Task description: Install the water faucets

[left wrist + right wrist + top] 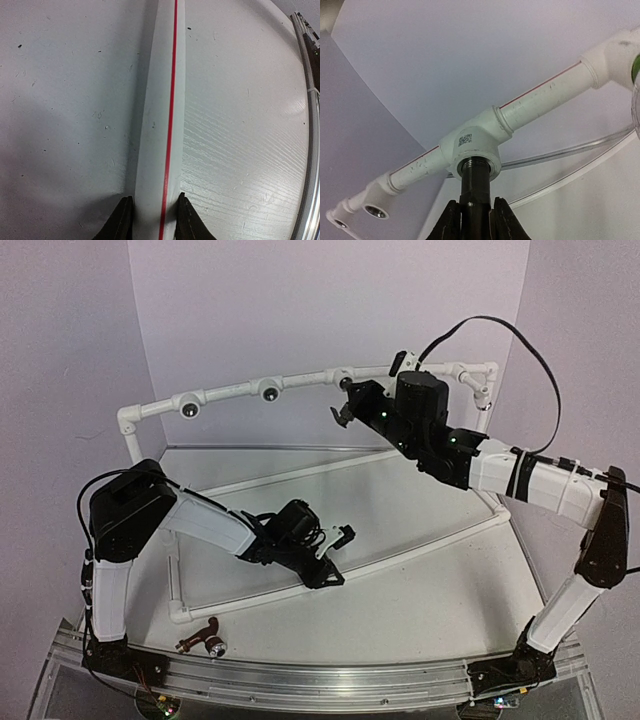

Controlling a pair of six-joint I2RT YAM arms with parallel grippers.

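Reddish-brown faucet [200, 642] lies near-left; left pincer [154, 197] clamps red-striped white pipe [162, 125], right pincer [476, 201] grips black faucet [472, 180] at white tee socket [470, 141].

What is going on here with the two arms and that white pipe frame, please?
The right arm's fingers grip the black faucet, its threaded end seated at a tee socket on the frame's top rail. The left arm's fingers clamp the lower pipe, apparently steadying the frame. A reddish-brown faucet lies on the table near the left base, not yet installed.
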